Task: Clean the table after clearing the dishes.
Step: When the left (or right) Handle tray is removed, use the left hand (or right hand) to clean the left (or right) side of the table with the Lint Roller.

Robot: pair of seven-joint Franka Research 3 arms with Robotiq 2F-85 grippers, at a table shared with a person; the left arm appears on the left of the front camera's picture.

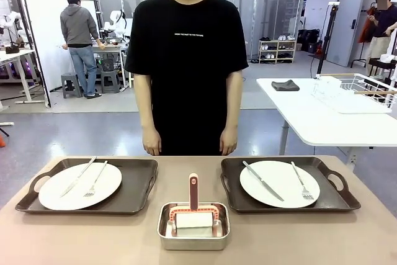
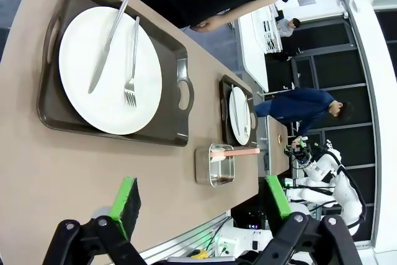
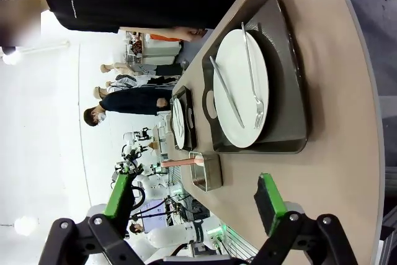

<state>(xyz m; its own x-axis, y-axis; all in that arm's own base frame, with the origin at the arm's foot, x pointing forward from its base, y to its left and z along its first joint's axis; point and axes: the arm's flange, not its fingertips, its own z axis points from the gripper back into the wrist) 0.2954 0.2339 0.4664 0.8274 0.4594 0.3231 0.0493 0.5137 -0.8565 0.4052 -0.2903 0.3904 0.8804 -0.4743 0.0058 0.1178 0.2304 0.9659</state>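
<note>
From the front we see the worktop (image 1: pixel 80 240), tan and wide, with its near corners cut off by the frame. The dishes lie toward the far edge. The left tray (image 1: pixel 136 197) sits by the far left corner and bears the left plate (image 1: pixel 107 185), with a knife (image 1: pixel 78 177) and a fork (image 1: pixel 96 179) laid across it. The right tray (image 1: pixel 329 200) sits by the far right corner, its handle close to the right edge, and the right plate (image 1: pixel 279 178) is set likewise. Between the trays, at the middle of the near edge, stands a steel pan (image 1: pixel 162 234) holding a pink-framed roller (image 1: pixel 193 193), its handle pointing straight up. A person (image 1: pixel 186 60) stands behind the far edge, arms hanging straight down. Bare worktop runs along the near edge on both sides of the pan.

From the left wrist we look along the worktop from its left end. The left pincer (image 2: pixel 201 198) is spread wide, its green pads well apart and nothing between them. The finger bases are cut off at the bottom. Open worktop lies between the pincer and the left tray. The far tray is small and hard to read.

From the right wrist we see the same from the right end. The right pincer (image 3: pixel 194 195) is spread wide and empty, with bare worktop before the right tray.
</note>
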